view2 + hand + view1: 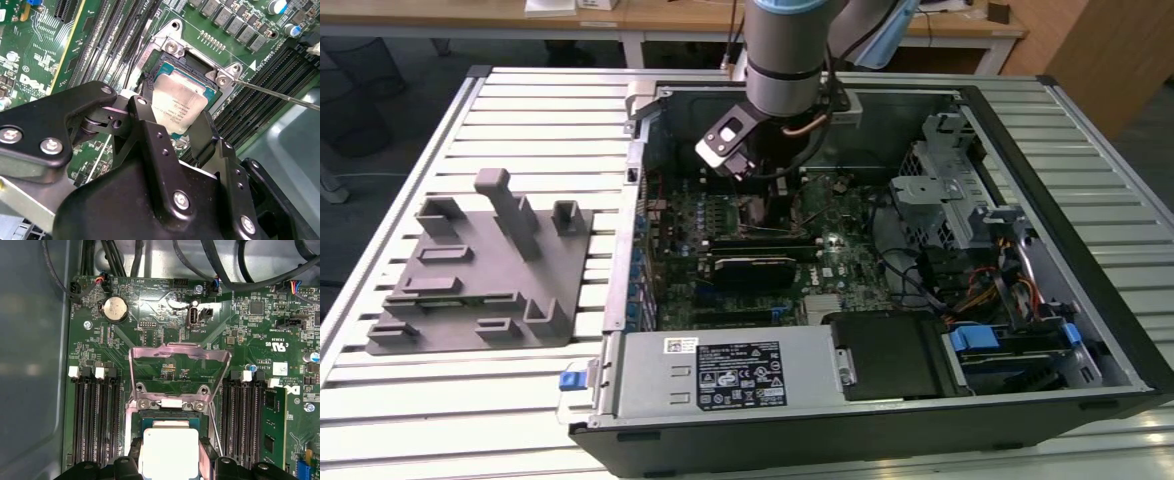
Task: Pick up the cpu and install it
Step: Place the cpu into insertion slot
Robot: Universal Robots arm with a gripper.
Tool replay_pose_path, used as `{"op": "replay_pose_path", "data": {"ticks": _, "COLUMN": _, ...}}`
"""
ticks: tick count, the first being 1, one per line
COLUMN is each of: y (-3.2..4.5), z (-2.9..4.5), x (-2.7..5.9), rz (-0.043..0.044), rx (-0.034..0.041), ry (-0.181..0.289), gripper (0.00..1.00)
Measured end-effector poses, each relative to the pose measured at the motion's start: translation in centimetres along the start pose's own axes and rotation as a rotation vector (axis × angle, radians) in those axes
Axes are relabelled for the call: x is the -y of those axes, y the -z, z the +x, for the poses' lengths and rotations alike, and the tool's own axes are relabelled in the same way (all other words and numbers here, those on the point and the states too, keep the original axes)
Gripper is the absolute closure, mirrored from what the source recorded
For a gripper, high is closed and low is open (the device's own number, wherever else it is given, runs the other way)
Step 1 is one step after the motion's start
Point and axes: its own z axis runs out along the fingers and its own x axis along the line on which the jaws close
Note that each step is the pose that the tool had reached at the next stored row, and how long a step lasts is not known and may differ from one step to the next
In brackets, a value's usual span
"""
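Currently pinching flat square silver-topped cpu (180, 102) between fingers (145, 120) of black hand (174, 116). Right over open metal-framed motherboard socket (197, 62).

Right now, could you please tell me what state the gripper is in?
Gripper: closed on the cpu, holding it over the open socket on the motherboard.

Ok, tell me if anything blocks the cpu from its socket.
Nothing visible does. The hand grips the cpu directly over the open socket; the metal load plate is swung up clear of it, and the thin lever lies off to one side.
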Motion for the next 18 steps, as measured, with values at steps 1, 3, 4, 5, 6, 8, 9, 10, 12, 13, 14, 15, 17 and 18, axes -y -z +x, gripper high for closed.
{"op": "replay_pose_path", "data": {"ticks": 1, "y": -0.05, "z": 0.0, "x": 0.0, "rz": 0.0, "rx": 0.0, "ry": 0.0, "gripper": 0.47}}
{"op": "replay_pose_path", "data": {"ticks": 3, "y": -0.15, "z": -0.01, "x": 0.01, "rz": 0.0001, "rx": 0.0001, "ry": -0.001, "gripper": 0.47}}
{"op": "replay_pose_path", "data": {"ticks": 4, "y": -0.19, "z": -0.02, "x": 0.01, "rz": 0.0, "rx": 0.0001, "ry": -0.001, "gripper": 0.47}}
{"op": "replay_pose_path", "data": {"ticks": 5, "y": -0.25, "z": -0.02, "x": 0.01, "rz": 0.0, "rx": 0.0, "ry": -0.002, "gripper": 0.47}}
{"op": "replay_pose_path", "data": {"ticks": 6, "y": -0.3, "z": -0.02, "x": 0.01, "rz": 0.0, "rx": 0.0, "ry": -0.002, "gripper": 0.47}}
{"op": "replay_pose_path", "data": {"ticks": 8, "y": -0.42, "z": -0.02, "x": 0.01, "rz": 0.0, "rx": 0.0001, "ry": -0.002, "gripper": 0.47}}
{"op": "replay_pose_path", "data": {"ticks": 9, "y": -0.5, "z": -0.02, "x": 0.01, "rz": 0.0, "rx": 0.0, "ry": -0.002, "gripper": 0.47}}
{"op": "replay_pose_path", "data": {"ticks": 10, "y": -0.56, "z": -0.02, "x": 0.01, "rz": 0.0, "rx": 0.0, "ry": -0.002, "gripper": 0.47}}
{"op": "replay_pose_path", "data": {"ticks": 12, "y": -0.67, "z": -0.02, "x": 0.0, "rz": 0.0, "rx": 0.0, "ry": -0.002, "gripper": 0.47}}
{"op": "replay_pose_path", "data": {"ticks": 13, "y": -0.72, "z": -0.02, "x": -0.02, "rz": 0.0002, "rx": 0.0001, "ry": -0.003, "gripper": 0.47}}
{"op": "replay_pose_path", "data": {"ticks": 14, "y": -0.74, "z": -0.03, "x": -0.04, "rz": 0.0002, "rx": 0.0002, "ry": -0.003, "gripper": 0.47}}
{"op": "replay_pose_path", "data": {"ticks": 15, "y": -0.75, "z": -0.03, "x": -0.04, "rz": 0.0003, "rx": 0.0002, "ry": -0.004, "gripper": 0.47}}
{"op": "replay_pose_path", "data": {"ticks": 17, "y": -0.76, "z": -0.02, "x": -0.04, "rz": 0.0002, "rx": 0.0001, "ry": -0.004, "gripper": 0.47}}
{"op": "replay_pose_path", "data": {"ticks": 18, "y": -0.76, "z": -0.02, "x": -0.04, "rz": 0.0001, "rx": 0.0, "ry": -0.004, "gripper": 0.47}}
